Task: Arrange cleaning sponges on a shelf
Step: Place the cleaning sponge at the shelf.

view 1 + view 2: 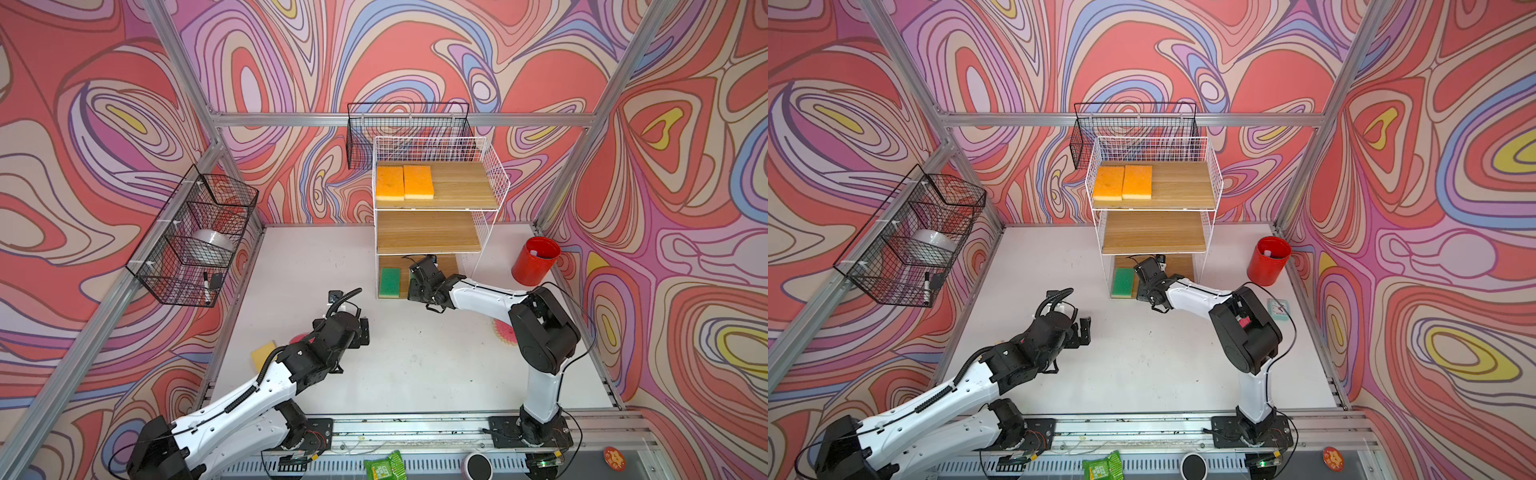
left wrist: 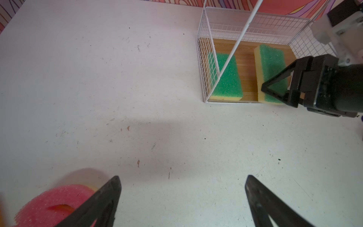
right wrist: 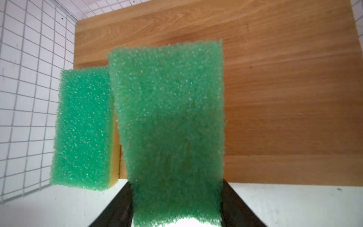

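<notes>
Nearest the lens, down by the rail, a green packet (image 1: 384,465) sits out of play. Beyond it, in both top views, the left gripper (image 1: 1080,329) hangs over the white table (image 1: 415,374), with a pink sponge (image 1: 298,338) and a yellow-side-up sponge (image 1: 264,353) lying close by its arm. Over at the shelf (image 1: 428,237), two orange sponges (image 1: 390,183) sit side by side on the top board and the middle board is bare. The right gripper (image 1: 417,272) is poked into the bottom level beside a flat green sponge (image 1: 390,282). A second pink sponge (image 1: 505,332) lies by the right elbow. On to the left wrist view: jaws spread wide, nothing between them, the pink sponge just off one fingertip. Across the table the right gripper is clamped on the held green sponge (image 2: 272,66), lengthwise over the bottom board, apart from its twin, near end past the front edge. Right wrist view now: both fingers pinch that sponge's near end, green face up. I can't tell whether its far end touches the wood. So this looks like the placing of the second green one. Next it needs lowering flat, the jaws eased open, and a straight pull-back that doesn't drag it or nudge the neighbour.
</notes>
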Action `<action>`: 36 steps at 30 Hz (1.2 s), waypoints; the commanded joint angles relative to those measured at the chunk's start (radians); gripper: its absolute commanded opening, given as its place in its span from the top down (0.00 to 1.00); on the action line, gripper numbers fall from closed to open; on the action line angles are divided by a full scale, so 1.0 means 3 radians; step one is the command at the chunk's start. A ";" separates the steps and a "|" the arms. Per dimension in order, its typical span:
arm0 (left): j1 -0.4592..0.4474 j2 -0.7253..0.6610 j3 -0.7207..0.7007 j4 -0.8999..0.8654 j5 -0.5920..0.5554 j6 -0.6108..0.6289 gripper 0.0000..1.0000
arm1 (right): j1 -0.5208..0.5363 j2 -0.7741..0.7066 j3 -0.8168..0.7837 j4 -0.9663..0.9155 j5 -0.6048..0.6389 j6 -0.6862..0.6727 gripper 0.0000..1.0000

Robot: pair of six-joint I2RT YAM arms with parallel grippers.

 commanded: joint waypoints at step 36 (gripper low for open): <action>0.0125 0.0000 -0.0109 0.0114 0.0166 0.0022 0.00 | -0.0023 0.0366 0.0523 -0.0186 -0.0175 -0.0164 0.16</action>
